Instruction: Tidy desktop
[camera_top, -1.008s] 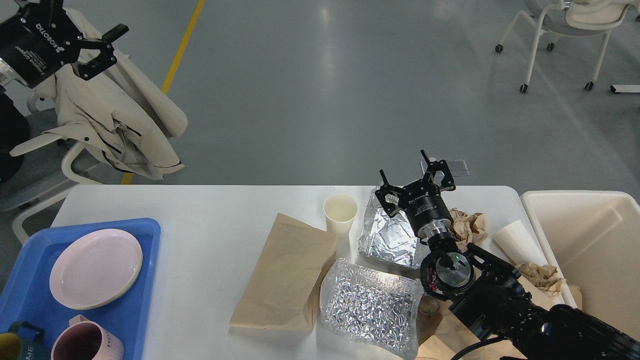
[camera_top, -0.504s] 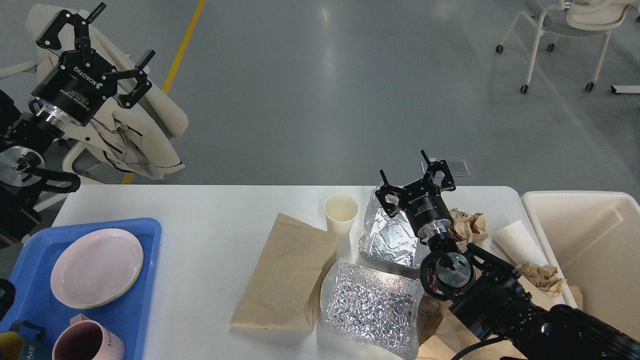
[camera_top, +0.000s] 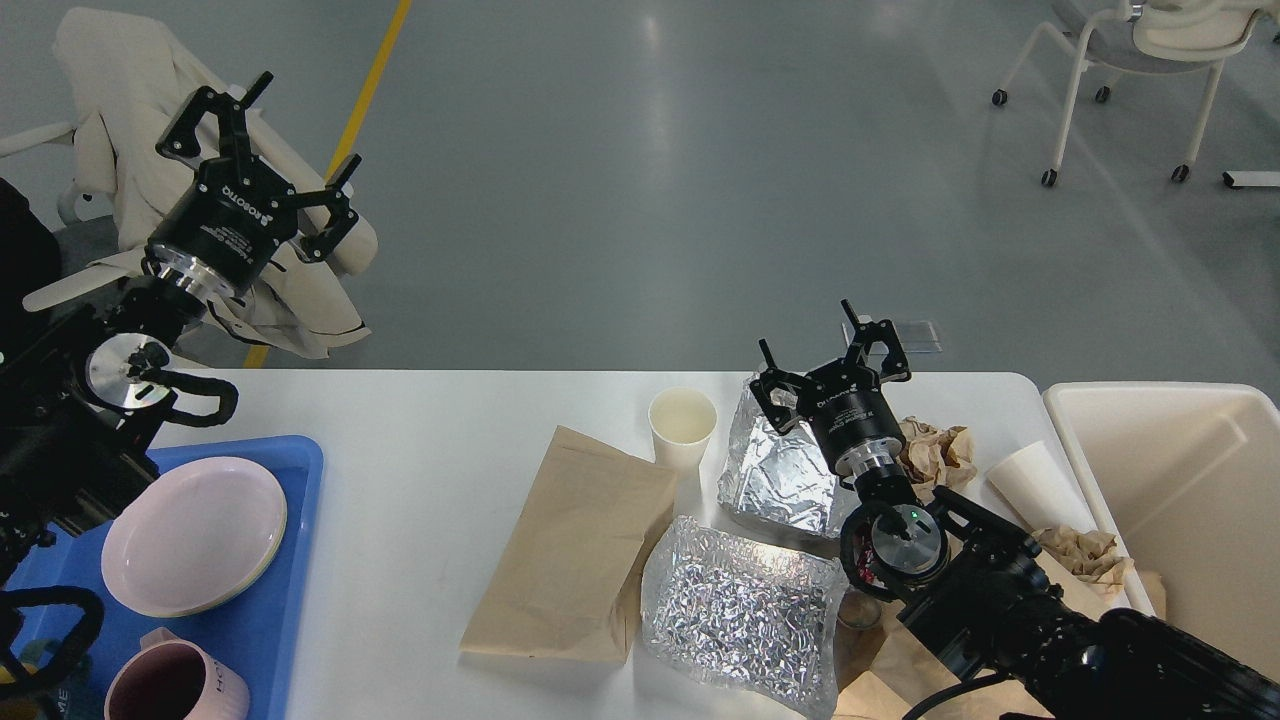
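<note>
Nearest, at 6 to 7 o'clock: crinkled foil sheet (camera_top: 738, 618) and flat brown paper bag (camera_top: 570, 548) lie side by side on the desktop (camera_top: 420, 420), edges touching. Neither has moved over the last second.

At 8 o'clock: blue tray (camera_top: 270, 620) on the desktop's left end, carrying a pink plate (camera_top: 193, 535) and a pink mug (camera_top: 170, 685).

At 4 to 5 o'clock: right arm comes in from the lower right corner. Right gripper (camera_top: 828, 365) hovers over the far edge of the foil container (camera_top: 775, 470), fingers spread, holding nothing. Unchanged across all three pictures.

Mid-desktop: upright paper cup (camera_top: 682, 425) just left of the foil container. A tipped paper cup (camera_top: 1030, 480) and crumpled brown paper (camera_top: 935, 450) lie toward 3 o'clock, near the cream bin (camera_top: 1180, 480), which stands off the desktop's right end.

Far, at 10 o'clock: the one change. Left gripper (camera_top: 265, 145), at the top-left corner a second ago, has swung rightward and lower, more of the arm now in view above the tray. Fingers open, empty. Behind it, a chair draped with a beige jacket (camera_top: 150, 120).

Judgement: no item moved yet. Left arm looks to be coming into working position while the right waits over the rubbish; tidying is at its start.
</note>
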